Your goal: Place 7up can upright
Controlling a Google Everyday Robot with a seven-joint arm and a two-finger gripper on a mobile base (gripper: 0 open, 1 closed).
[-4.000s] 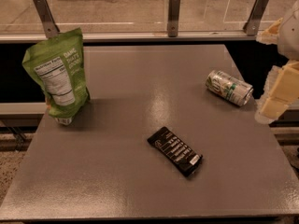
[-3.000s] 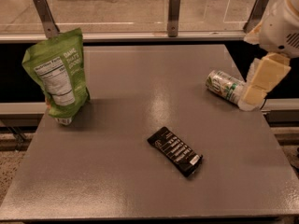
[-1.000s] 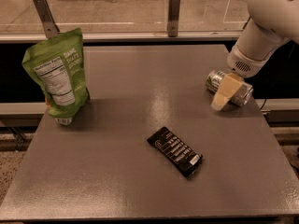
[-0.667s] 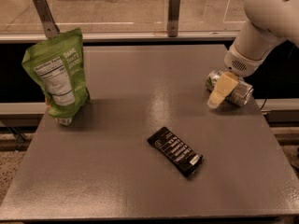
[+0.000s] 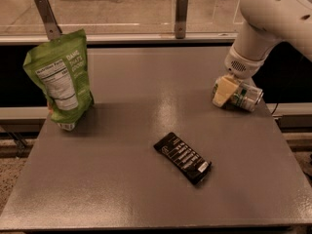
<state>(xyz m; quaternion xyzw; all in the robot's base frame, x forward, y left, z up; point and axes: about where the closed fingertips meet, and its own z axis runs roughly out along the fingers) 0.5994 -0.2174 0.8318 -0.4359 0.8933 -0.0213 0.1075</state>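
The 7up can (image 5: 245, 97) lies on its side near the right edge of the grey table (image 5: 146, 179), silver-white with green markings. My gripper (image 5: 224, 92) hangs from the white arm (image 5: 265, 18) and is down at the can's left end, touching or overlapping it. The cream gripper part covers that end of the can.
A green pouch (image 5: 61, 79) stands upright at the table's left edge. A flat black wrapped bar (image 5: 183, 158) lies in the middle front. A glass rail with metal posts (image 5: 181, 14) runs along the back edge.
My arm has come in from the right and lowered the gripper leftward onto the lying can's left end. The can, pouch and bar have not moved.
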